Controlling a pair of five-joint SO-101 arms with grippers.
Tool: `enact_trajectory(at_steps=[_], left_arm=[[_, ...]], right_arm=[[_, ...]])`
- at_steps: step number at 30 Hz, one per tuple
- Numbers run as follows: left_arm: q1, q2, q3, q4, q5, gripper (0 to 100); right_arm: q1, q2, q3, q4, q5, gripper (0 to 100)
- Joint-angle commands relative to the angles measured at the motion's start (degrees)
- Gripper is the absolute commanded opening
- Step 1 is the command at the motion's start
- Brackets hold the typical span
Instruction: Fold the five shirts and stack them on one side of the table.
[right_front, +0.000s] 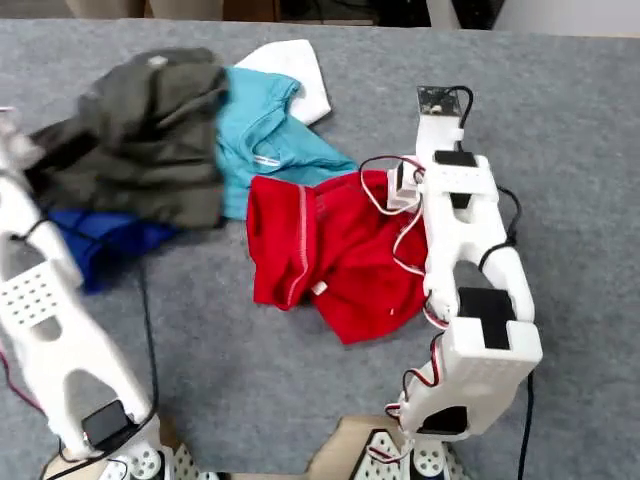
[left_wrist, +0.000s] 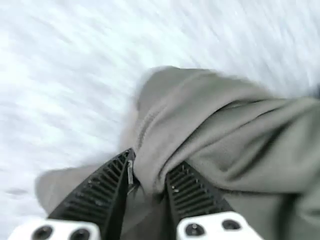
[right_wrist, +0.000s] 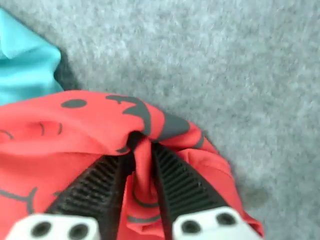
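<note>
Five shirts lie in a loose heap on the grey table. The olive-grey shirt (right_front: 150, 130) is at the far left, partly over the blue shirt (right_front: 100, 240). A teal shirt (right_front: 265, 135) and a white shirt (right_front: 295, 70) lie beyond the red shirt (right_front: 330, 250) in the middle. My left gripper (left_wrist: 147, 175) is shut on a fold of the olive-grey shirt (left_wrist: 210, 130) at its left edge. My right gripper (right_wrist: 142, 160) is shut on a bunched edge of the red shirt (right_wrist: 75, 135), at that shirt's right side next to the arm (right_front: 460, 230).
The grey felt table (right_front: 560, 120) has bare room at the right and across the near middle (right_front: 220, 360). The left arm's white body (right_front: 45, 320) stands at the near left. Red and white cables (right_front: 405, 225) hang over the red shirt.
</note>
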Motion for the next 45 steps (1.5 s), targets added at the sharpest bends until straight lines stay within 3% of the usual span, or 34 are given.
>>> enact_trajectory(at_steps=[1, 5, 9, 11, 15, 20, 25, 32, 37, 41, 45], left_arm=[[-4.75, -1.45, -10.73, 1.14, -0.88, 2], [-2.9, -1.63, -15.03, 2.73, -0.35, 6], [5.19, -7.16, -14.51, 10.2, 10.55, 29], [10.55, -9.27, -13.45, 9.93, 13.89, 30], [24.18, -10.59, -13.19, 8.7, 13.36, 29], [38.95, -6.46, -7.12, -0.09, 13.63, 29], [46.15, 1.54, 4.13, -13.63, 12.84, 29], [45.45, 9.98, 9.05, -19.08, 5.89, 18], [41.76, 10.77, 8.53, -18.37, 5.19, 2], [36.84, 10.77, 6.68, -14.68, 8.09, 2], [29.27, 10.77, -4.04, -6.77, 10.46, 2]], right_arm=[[-0.84, -0.31, 0.13, -2.64, 0.53, 0.6], [-0.84, -0.22, 0.13, -2.64, 0.53, 0.7], [-0.84, -0.22, 0.13, -2.64, 0.53, 0.7], [-0.84, -0.22, 0.13, -2.64, 0.53, 0.7], [-0.84, -0.22, 0.13, -2.64, 0.53, 0.7], [-0.84, -0.22, 0.13, -2.64, 0.53, 0.7], [-0.84, -0.22, 0.13, -2.73, 0.53, 0.7], [-0.84, -0.22, 0.13, -2.73, 0.53, 0.8], [-0.84, -0.13, 0.13, -2.73, 0.53, 0.8], [-0.84, -0.13, 0.13, -2.73, 0.53, 0.8], [-0.84, -0.13, 0.13, -2.73, 0.53, 0.8]])
